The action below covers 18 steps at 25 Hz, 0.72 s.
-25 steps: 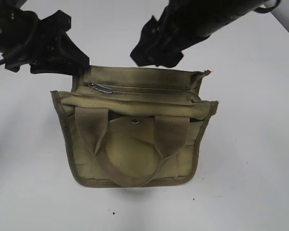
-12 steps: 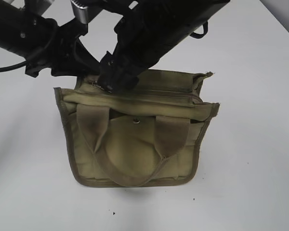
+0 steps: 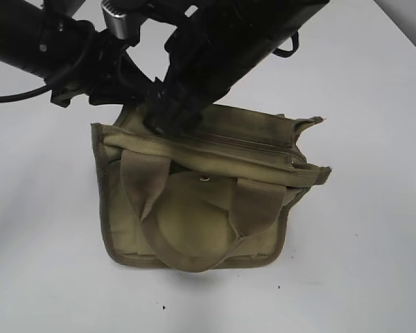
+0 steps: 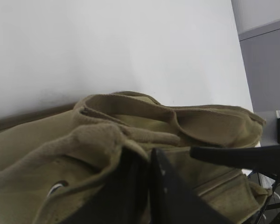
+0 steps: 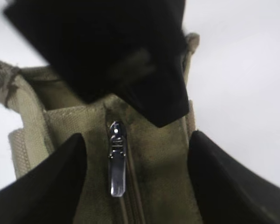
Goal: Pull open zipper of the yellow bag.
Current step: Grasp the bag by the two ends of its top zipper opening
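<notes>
The right gripper (image 5: 130, 182) is standing wide apart – one black finger (image 5: 46, 182) on each side of the zipper line, neither touching the elongated silver metal pull tab (image 5: 116, 172), which is lying flat along the zipper's khaki tape between them. In the exterior view this right gripper (image 3: 168, 118) is reaching across the middle and hovering just above the left end of the bag's top panel.

The left gripper (image 4: 147, 186) is showing its two black fingers pressed close together, with folded khaki fabric of the bag's top corner bunching around them; whether fabric is actually pinched between them cannot be told. In the exterior view the left arm (image 3: 48, 48) is arriving from the upper left, and its gripper tip is hidden behind the right arm.

The small boxy khaki-yellow canvas bag (image 3: 201, 201) is standing on the white worktop (image 3: 360, 263) – top panel tilting, its right end lower. The long straight zipper (image 3: 243, 143) is running along that panel. One wide webbing loop handle is hanging down the front over a round flap (image 3: 191, 215) carrying a small silver snap stud (image 3: 204, 180).
</notes>
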Tool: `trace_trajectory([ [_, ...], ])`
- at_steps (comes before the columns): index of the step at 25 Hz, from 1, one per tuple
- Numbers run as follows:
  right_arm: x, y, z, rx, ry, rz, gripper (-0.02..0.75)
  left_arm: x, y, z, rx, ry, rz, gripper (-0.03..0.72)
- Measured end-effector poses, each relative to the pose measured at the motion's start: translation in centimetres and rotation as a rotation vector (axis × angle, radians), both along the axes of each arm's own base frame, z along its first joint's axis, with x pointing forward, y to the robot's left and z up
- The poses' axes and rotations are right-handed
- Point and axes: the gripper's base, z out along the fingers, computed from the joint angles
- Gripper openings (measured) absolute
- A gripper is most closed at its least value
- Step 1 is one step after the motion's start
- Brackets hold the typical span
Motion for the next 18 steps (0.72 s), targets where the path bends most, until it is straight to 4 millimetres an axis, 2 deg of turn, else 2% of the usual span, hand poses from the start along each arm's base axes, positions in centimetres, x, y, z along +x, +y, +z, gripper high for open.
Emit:
trace_trajectory([
  [8, -0.3, -0.3, -0.3, -0.044, 0.032, 0.016, 0.370, -0.5, 0.2, 1.0, -0.011, -0.024, -0.005, 0.032],
  [14, -0.1, 0.0, -1.1, -0.056, 0.047, 0.018, 0.309, -0.7, 0.3, 1.4, -0.004, -0.038, -0.012, 0.031],
  [18, -0.2, 0.0, -1.2, -0.066, 0.060, 0.022, 0.192, -0.7, 0.3, 1.4, -0.001, -0.039, -0.013, 0.031],
])
